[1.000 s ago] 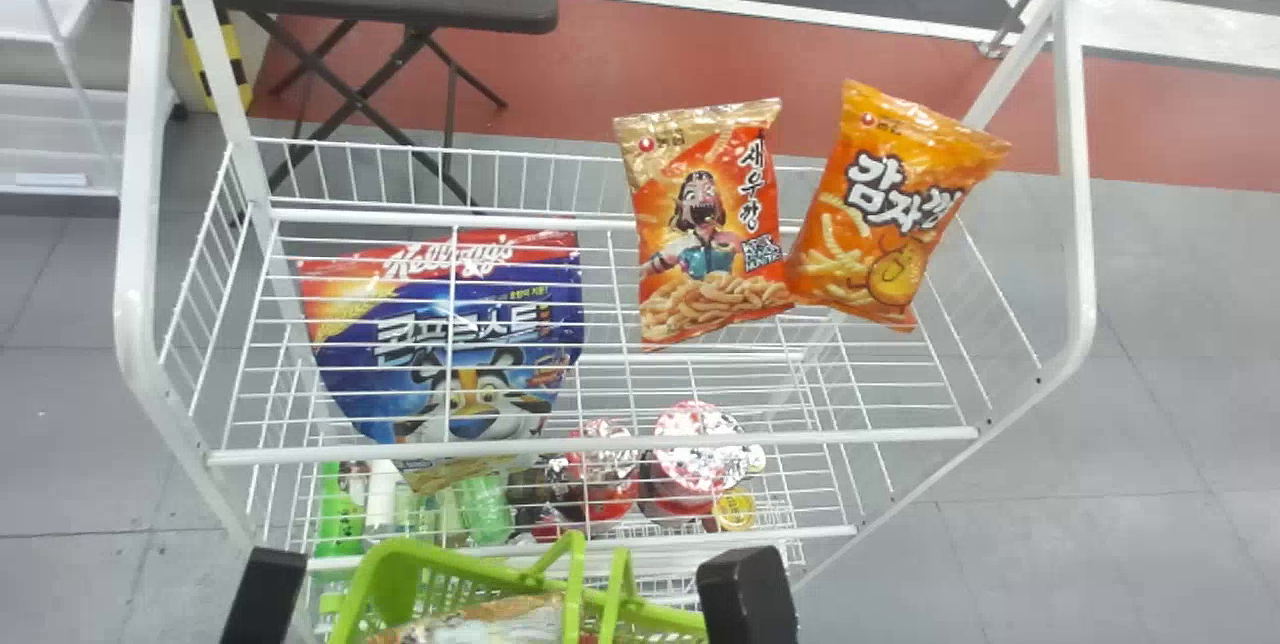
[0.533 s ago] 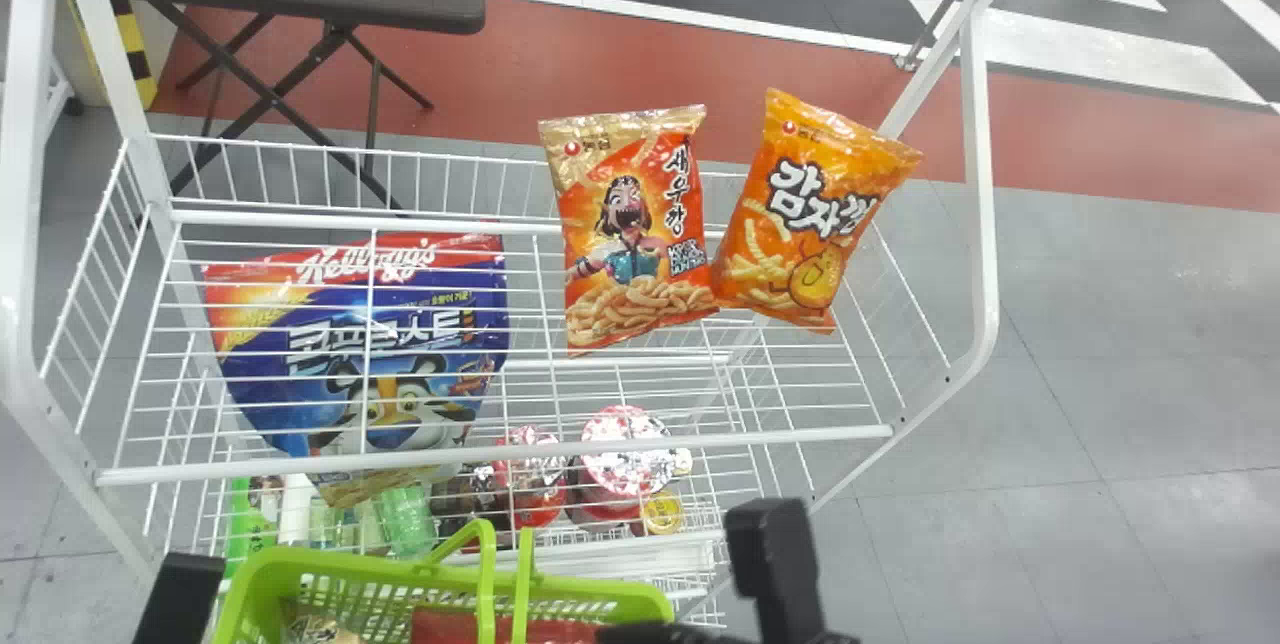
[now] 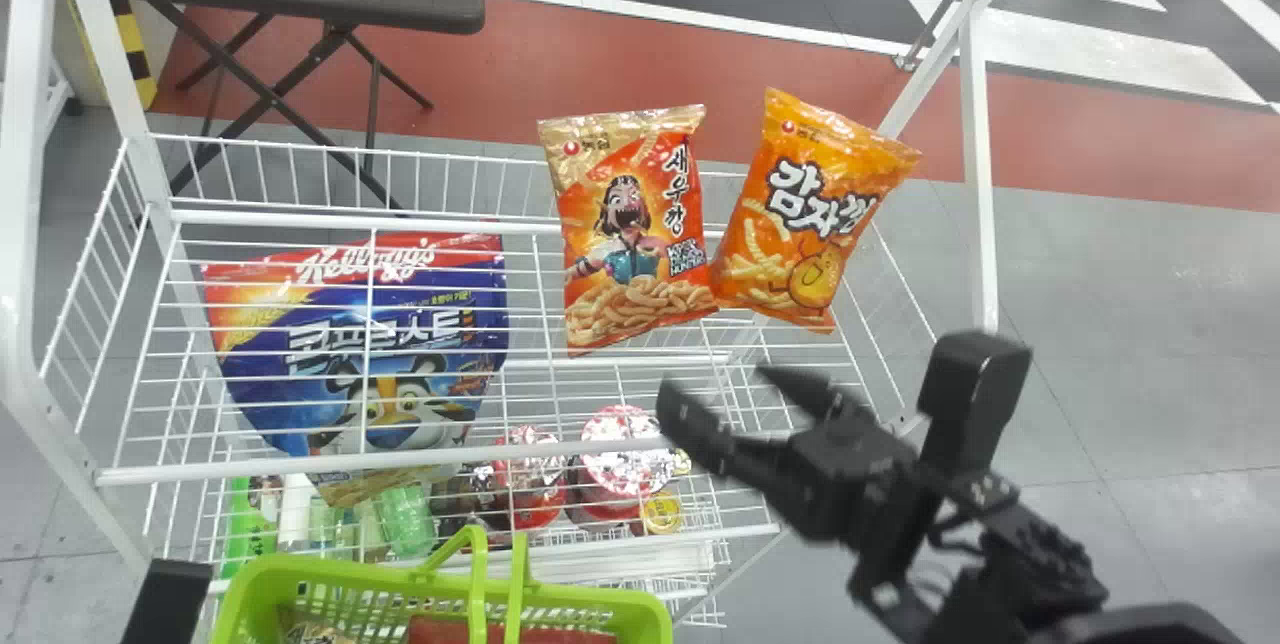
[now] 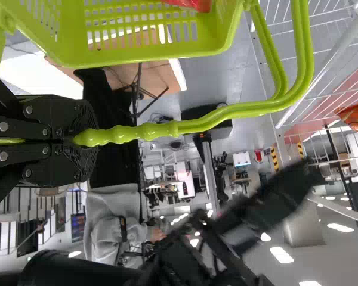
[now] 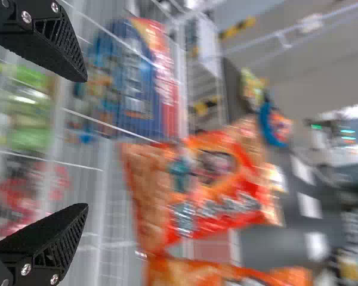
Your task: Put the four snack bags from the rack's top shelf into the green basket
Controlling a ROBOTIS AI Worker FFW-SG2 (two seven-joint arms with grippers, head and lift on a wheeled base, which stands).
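Right gripper (image 3: 728, 404), spread wide, near snack bags (image 3: 640, 244); left gripper (image 3: 167, 604) clamps green basket handle (image 4: 209, 121).

Right gripper (image 3: 724, 387) shifted from beside basket (image 3: 590, 604), now nearer snack bags (image 3: 635, 234).

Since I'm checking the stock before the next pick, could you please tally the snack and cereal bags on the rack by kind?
Snack: 2 (red-and-gold bag, orange bag)
Cereal: 1 (large blue bag)
Total: 3
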